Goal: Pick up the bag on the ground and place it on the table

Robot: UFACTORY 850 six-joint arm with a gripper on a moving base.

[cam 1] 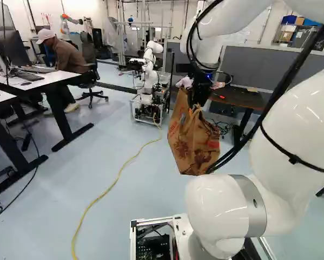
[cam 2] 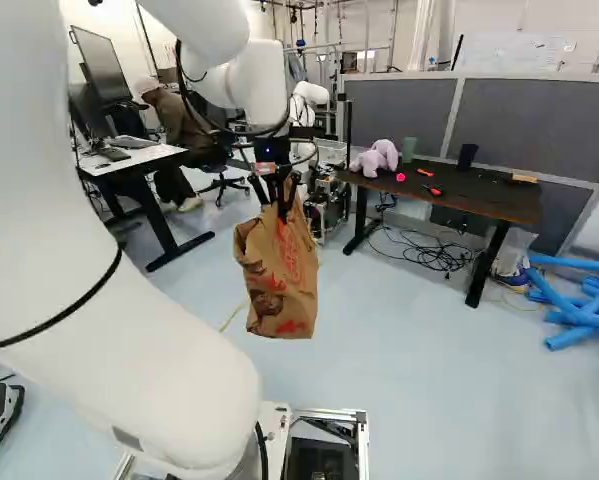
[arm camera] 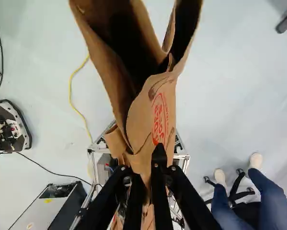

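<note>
Black and two-fingered, my gripper (cam 2: 282, 198) is over the floor, left of the dark table (cam 2: 479, 197) in the right base view. It is shut on the upper part of the brown paper bag (cam 2: 281, 275), which hangs below it with red print on its side. In the left base view the bag (cam 1: 193, 143) is well above the floor, tilted. In the wrist view my gripper (arm camera: 149, 160) pinches a fold of the bag (arm camera: 150, 112), and the bag's gaping mouth spreads ahead of the fingers. The bag hides part of the fingertips.
On the dark table are a lilac plush toy (cam 2: 377, 158), a green cup (cam 2: 408, 149), a black cup (cam 2: 467, 156) and small tools. Another robot (cam 1: 149, 70) stands behind the bag. A yellow cable (cam 1: 116, 181) crosses the floor. Blue tubes (cam 2: 579, 310) lie right of the table.
</note>
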